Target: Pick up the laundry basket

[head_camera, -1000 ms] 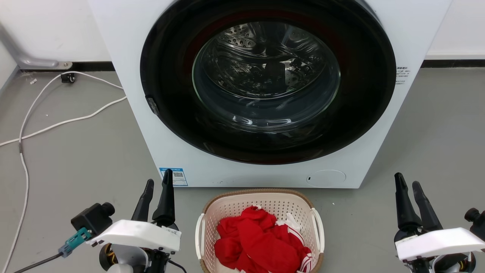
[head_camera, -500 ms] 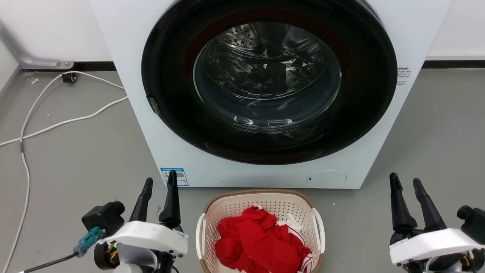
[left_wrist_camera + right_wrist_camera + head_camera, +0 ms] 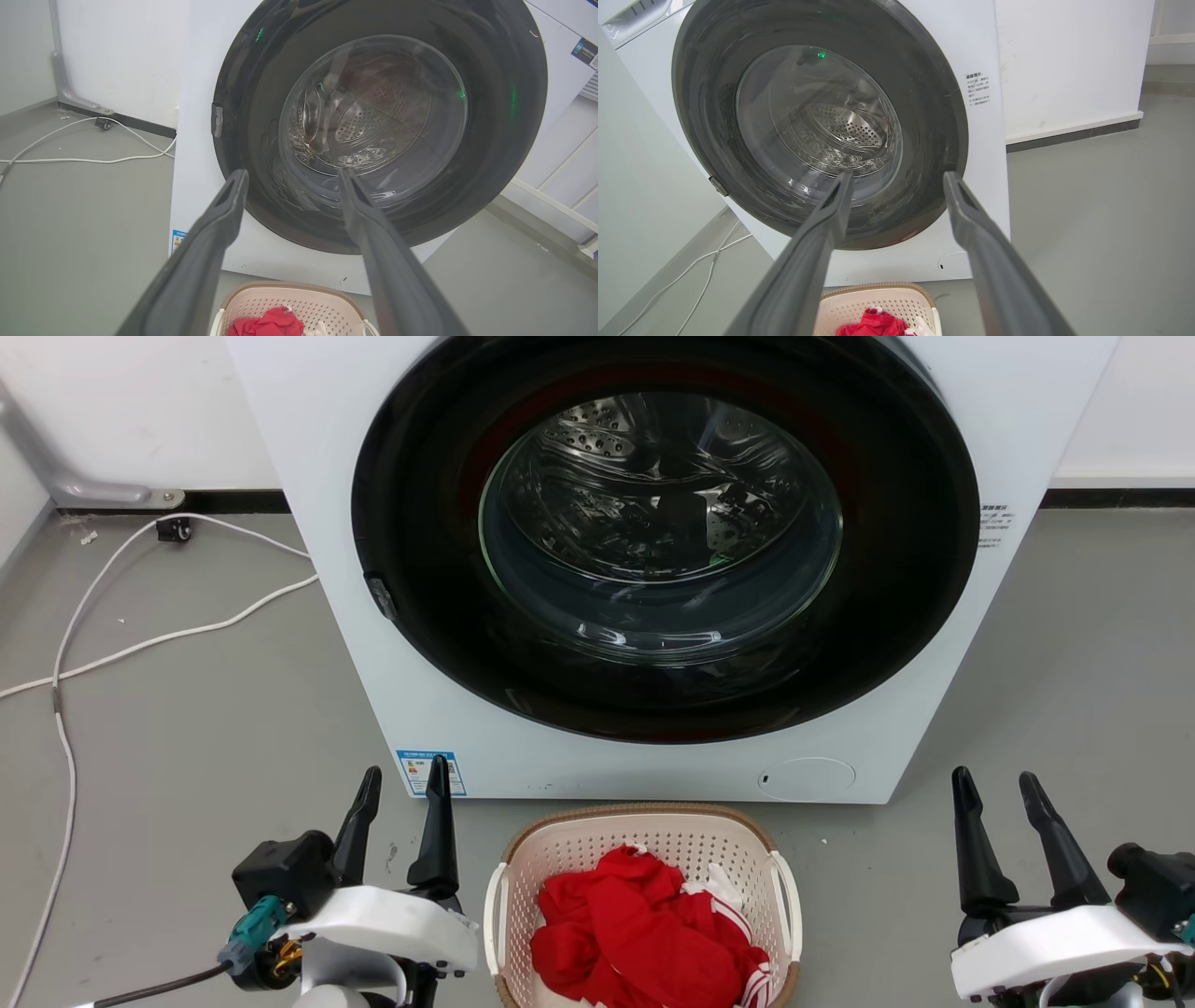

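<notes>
Grey floor bears the laundry basket at six o'clock from the washing machine, red clothes heaped inside. Left gripper at its nine, right gripper at three; both jaws spread, holding nothing.

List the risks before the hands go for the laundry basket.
1. The laundry basket sits close in front of the washing machine; a forward reach may strike its front panel.
2. The open right hand stands farther from the basket's white handles than the open left hand; an uneven grip could tilt it and spill the red clothes.
</notes>
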